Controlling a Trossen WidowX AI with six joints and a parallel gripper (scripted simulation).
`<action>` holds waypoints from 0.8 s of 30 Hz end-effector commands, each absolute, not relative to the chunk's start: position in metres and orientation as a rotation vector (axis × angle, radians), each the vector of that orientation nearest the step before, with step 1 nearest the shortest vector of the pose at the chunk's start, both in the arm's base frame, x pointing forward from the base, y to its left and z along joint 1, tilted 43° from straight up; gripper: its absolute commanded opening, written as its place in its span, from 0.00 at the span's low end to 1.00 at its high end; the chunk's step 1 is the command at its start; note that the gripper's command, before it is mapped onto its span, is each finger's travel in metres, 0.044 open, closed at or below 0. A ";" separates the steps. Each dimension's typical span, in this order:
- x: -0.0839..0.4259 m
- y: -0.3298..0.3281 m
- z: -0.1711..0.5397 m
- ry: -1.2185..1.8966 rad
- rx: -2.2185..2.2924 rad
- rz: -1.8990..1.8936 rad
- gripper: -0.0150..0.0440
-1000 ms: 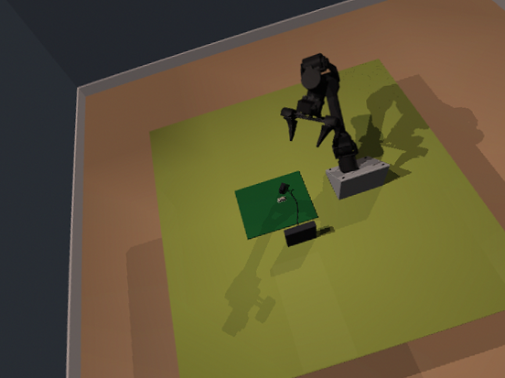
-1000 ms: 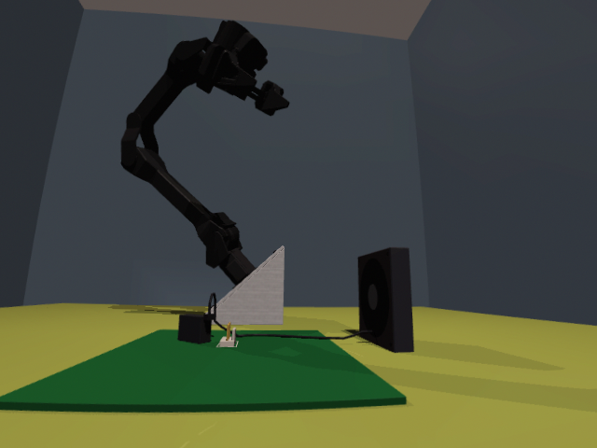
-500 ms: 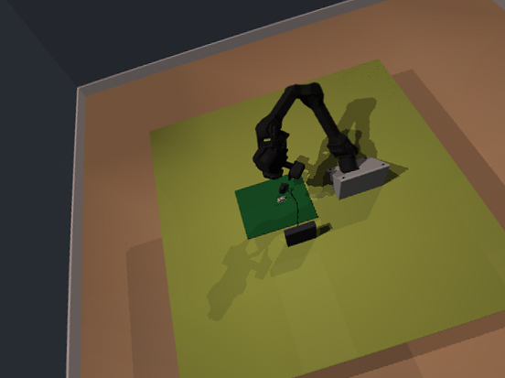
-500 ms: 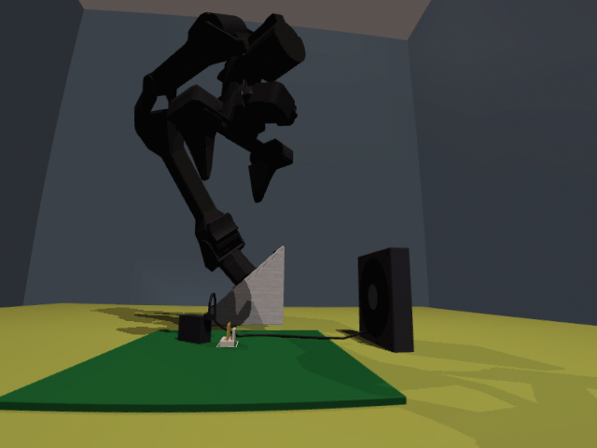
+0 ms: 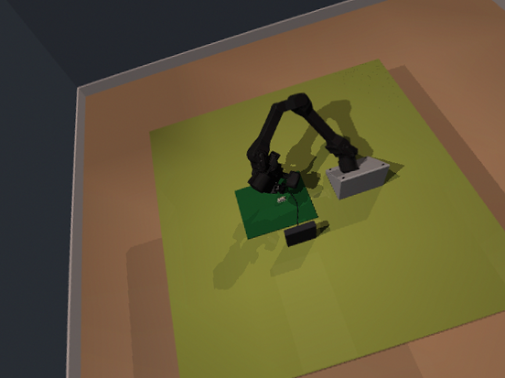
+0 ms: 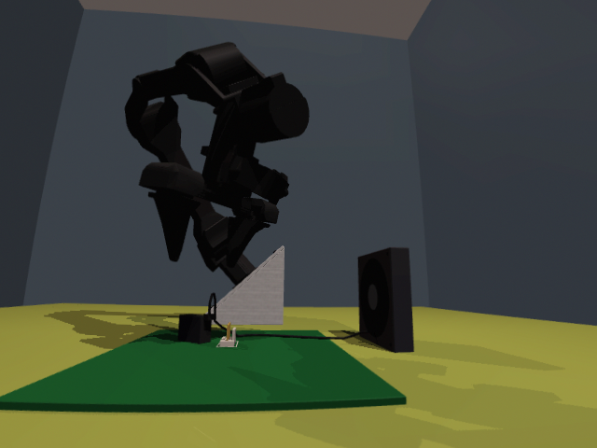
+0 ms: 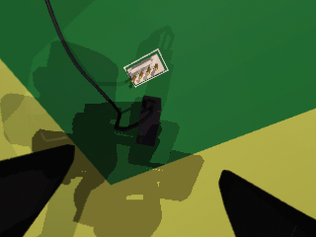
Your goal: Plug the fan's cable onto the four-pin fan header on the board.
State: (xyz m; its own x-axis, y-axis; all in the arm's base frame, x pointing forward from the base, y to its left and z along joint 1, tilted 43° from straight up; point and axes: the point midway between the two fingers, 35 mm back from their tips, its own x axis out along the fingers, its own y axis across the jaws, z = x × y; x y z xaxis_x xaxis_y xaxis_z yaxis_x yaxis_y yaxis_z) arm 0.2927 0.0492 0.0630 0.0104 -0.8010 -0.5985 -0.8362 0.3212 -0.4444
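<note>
The black plug (image 6: 194, 329) (image 7: 149, 120) lies on the green board (image 5: 259, 221) (image 6: 202, 381) (image 7: 232, 84), beside the white header (image 5: 281, 199) (image 6: 228, 343) (image 7: 146, 68) and apart from it. The header's gold pins are bare. The thin black cable (image 5: 297, 208) (image 6: 298, 337) (image 7: 74, 59) loops up at the plug and runs to the black fan (image 5: 301, 235) (image 6: 403, 299). My gripper (image 6: 202, 262) (image 7: 149, 164) is open and empty, its fingers pointing down, above the plug and clear of the board. In the top view the arm hides the plug.
The arm's grey wedge-shaped base (image 5: 364, 183) (image 6: 265, 301) stands on the yellow-green mat (image 5: 241, 326) (image 6: 506, 410) beyond the board. The fan stands upright just off one board edge. The arm's shadow falls across the board and the plug.
</note>
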 end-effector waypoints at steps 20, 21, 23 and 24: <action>0.297 0.009 0.022 1.792 -1.477 0.051 1.00; 0.297 0.008 0.020 1.792 -1.477 0.051 1.00; 0.297 0.006 0.018 1.792 -1.477 0.051 1.00; 0.298 0.004 0.017 1.792 -1.478 0.051 1.00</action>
